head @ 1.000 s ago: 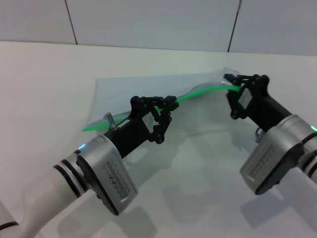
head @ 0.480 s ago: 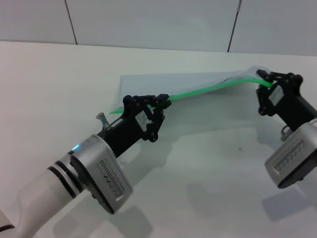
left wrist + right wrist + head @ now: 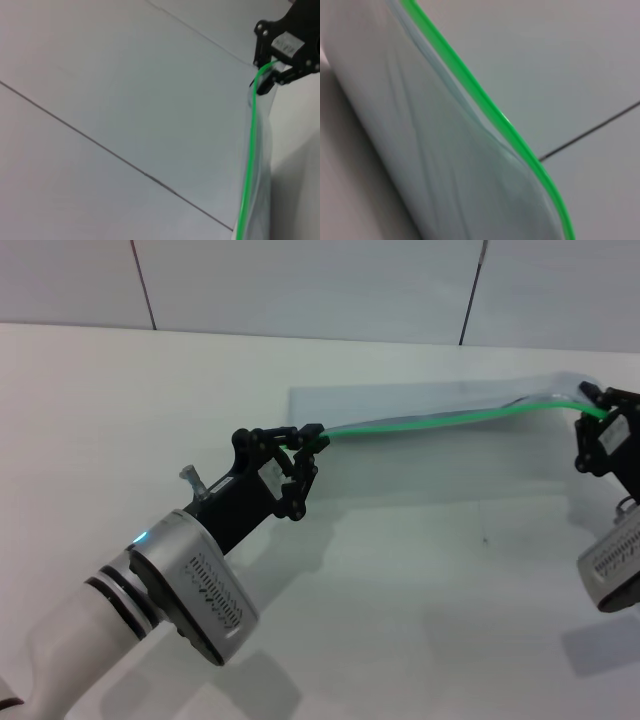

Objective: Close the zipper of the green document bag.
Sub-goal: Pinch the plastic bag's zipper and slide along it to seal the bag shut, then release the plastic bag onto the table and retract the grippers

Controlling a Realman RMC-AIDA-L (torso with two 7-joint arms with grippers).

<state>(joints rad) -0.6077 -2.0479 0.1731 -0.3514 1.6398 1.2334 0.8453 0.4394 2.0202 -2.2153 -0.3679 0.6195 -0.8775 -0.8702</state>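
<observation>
The green document bag hangs stretched between my two grippers above the white table, its pale translucent sheet drooping toward the tabletop. Its bright green zipper runs along the raised upper edge. My left gripper is shut on the zipper's left end. At the far right, my right gripper is shut on the zipper's other end. The left wrist view looks along the zipper to the right gripper. The right wrist view shows the zipper and bag close up. No slider shows.
The white table stretches around and in front of the bag. A tiled wall rises behind it. The right arm's body sits at the head view's right edge.
My right gripper has moved right, dragging the bag with it. The green strip has slid through my left gripper, which has drifted slightly left and now sits at the strip's left end.
</observation>
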